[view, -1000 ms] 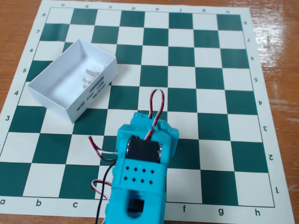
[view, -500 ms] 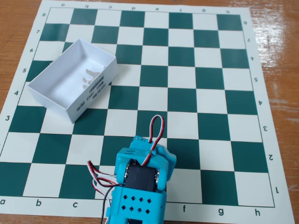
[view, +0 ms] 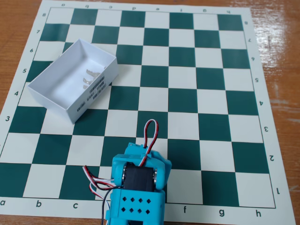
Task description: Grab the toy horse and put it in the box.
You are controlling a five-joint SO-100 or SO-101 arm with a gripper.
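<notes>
you had the toy horse (view: 89,77) already lying inside the box (view: 49,101) by its printed wall, so the arm (view: 138,185) sat folded back; i couldn't tell whether your hand was released or clenched.

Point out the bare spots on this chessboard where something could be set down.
Fixed view: everything right of the box and above the arm is bare chessboard, out to its right edge. The bottom-left squares below the box are free too. Crowded: the box, with the toy horse inside, and the bottom centre by the arm.
</notes>
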